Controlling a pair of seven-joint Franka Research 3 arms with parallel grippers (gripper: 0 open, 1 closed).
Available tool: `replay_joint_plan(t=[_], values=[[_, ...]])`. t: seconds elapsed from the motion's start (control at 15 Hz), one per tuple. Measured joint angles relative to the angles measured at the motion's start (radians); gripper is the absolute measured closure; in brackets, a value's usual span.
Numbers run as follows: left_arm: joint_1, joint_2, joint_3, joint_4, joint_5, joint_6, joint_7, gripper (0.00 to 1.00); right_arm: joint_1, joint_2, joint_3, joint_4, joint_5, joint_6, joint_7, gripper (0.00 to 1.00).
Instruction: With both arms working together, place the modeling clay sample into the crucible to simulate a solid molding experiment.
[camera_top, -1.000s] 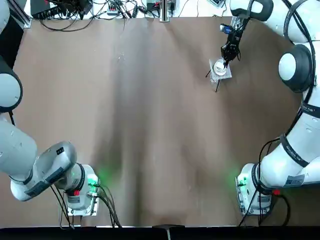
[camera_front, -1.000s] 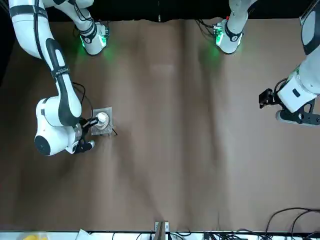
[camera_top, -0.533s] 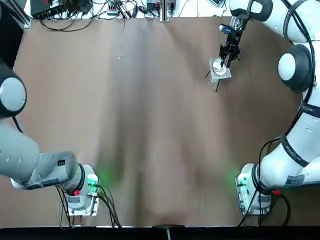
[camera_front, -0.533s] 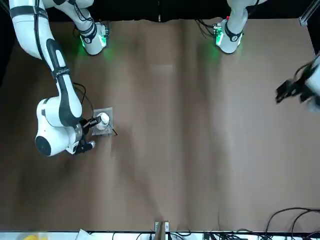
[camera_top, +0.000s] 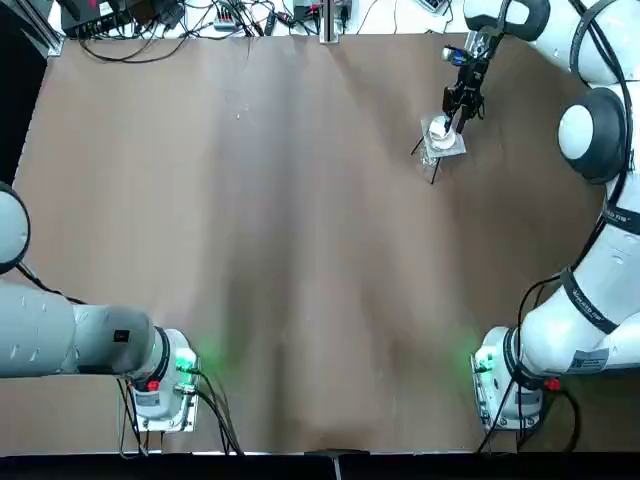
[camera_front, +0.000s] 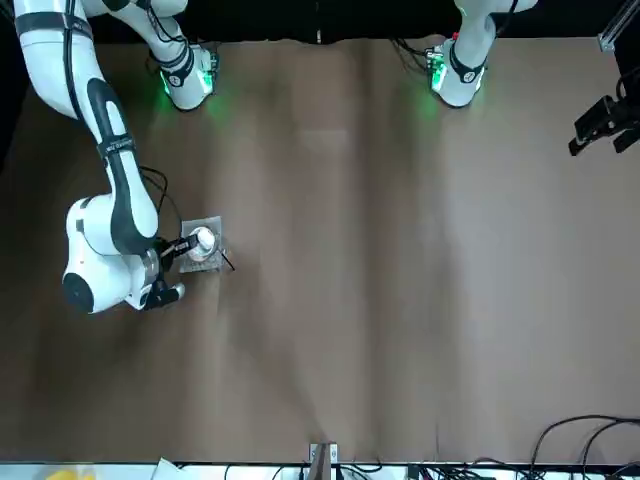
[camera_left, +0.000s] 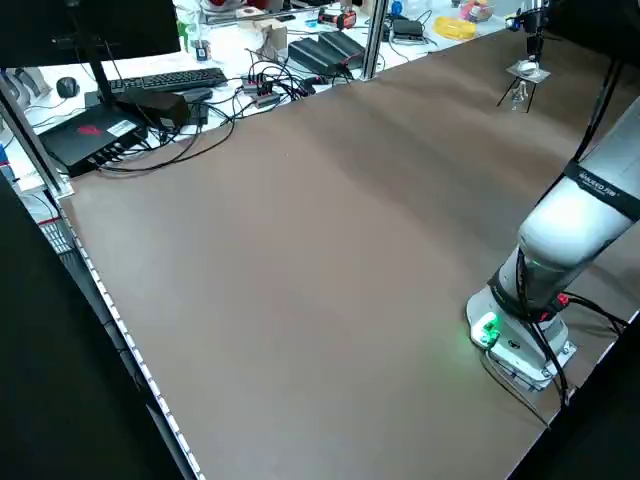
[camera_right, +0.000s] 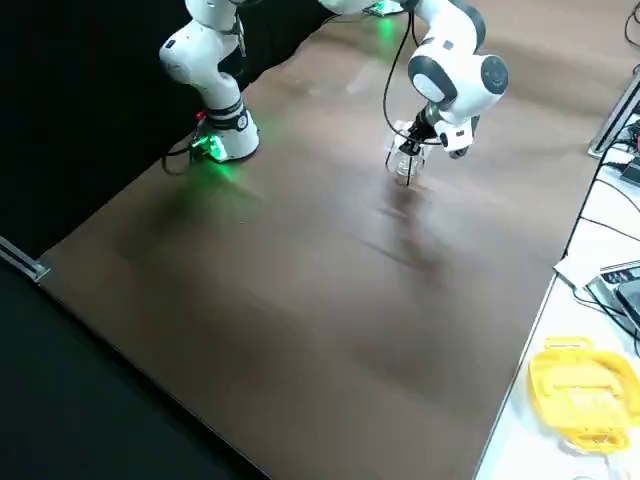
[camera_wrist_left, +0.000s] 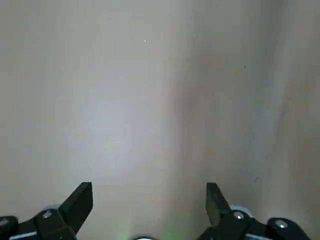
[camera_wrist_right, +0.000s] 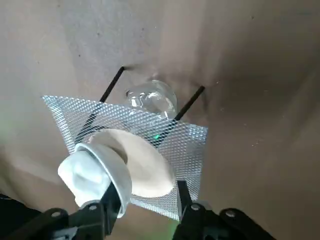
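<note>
Showing in R wrist cam and both side cams: glass bulb (camera_wrist_right: 150, 100) under mesh plate (camera_wrist_right: 187, 145).

White crucible (camera_wrist_right: 107, 172), silver mesh plate (camera_wrist_right: 185, 145)

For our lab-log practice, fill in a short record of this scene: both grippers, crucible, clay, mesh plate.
Right gripper: at the mesh plate, far right part of the table
Crucible: tilted, above the plate
Clay sample: lump at the tilted cup's mouth
Left gripper: open, over bare tabletop
</note>
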Motion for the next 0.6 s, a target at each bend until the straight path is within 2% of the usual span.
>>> replay_joint_plan(t=[0.13, 0.27, 0.47, 0.6], values=[[-0.010, 0.011, -0.002, -0.013, -0.002, 0.006, 0.000, 0.00, -0.008, 0.000, 0.000, 0.003, 0.000, 0.000, -0.006, 0.47], [-0.016, 0.023, -0.016, -0.013, 0.000, 0.057, -0.009, 0.00, -0.008, -0.001, 0.001, 0.006, 0.000, -0.008, -0.007, 0.47], [-0.028, 0.051, -0.076, -0.014, 0.080, 0.082, -0.013, 0.00, -0.008, -0.004, 0.003, 0.017, 0.000, -0.038, -0.007, 0.47], [-0.049, 0.067, -0.114, -0.014, 0.095, 0.085, -0.028, 0.00, -0.008, -0.007, 0.005, 0.028, 0.000, -0.062, -0.007, 0.47]])
